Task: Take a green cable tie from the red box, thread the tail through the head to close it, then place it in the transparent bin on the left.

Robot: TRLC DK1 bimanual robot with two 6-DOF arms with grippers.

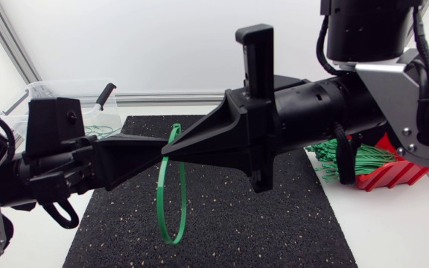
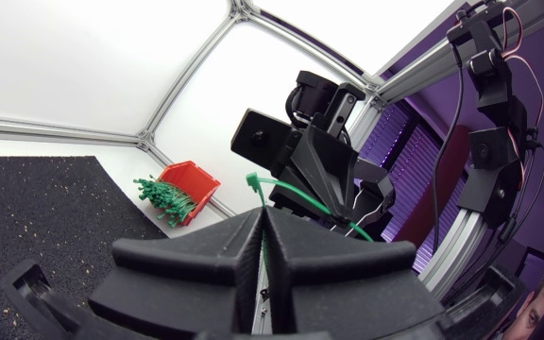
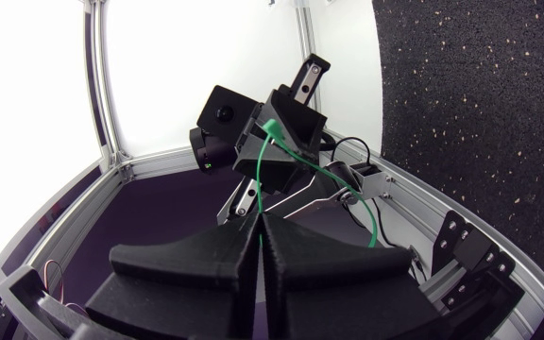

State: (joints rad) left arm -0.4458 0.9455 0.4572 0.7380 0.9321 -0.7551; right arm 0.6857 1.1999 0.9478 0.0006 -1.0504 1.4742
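Black wedge fingers of the left tool [image 2: 258,217] are pressed together on a green cable tie [image 1: 161,197], and the right tool [image 3: 258,219], tip to tip with it above the middle of the tabletop [image 1: 393,231], is likewise pinched shut on the same band. The tie hangs between the two tips as a tall narrow loop, its lower end well above the speckled black mat [image 1: 259,223]. Whether the tail has passed through the head cannot be told, though the head shows just above the fingertips. The risks start there. The two tips are so close that a small misalignment could push the tail past the head's slot or bend it aside. If either tool lets go too soon, the springy band could flick open or drop onto the mat. A pull with both tools clamped could twist the loop or drag the band out of one grip. The red box [image 1: 389,175], with spare green ties [image 1: 363,158] spilling from it, sits at the right edge, near the right arm, and a wide swing could knock it. The transparent bin [image 1: 47,93] stands at the far left corner, well apart from the loop, so a half-locked tie might come undone on the way over.
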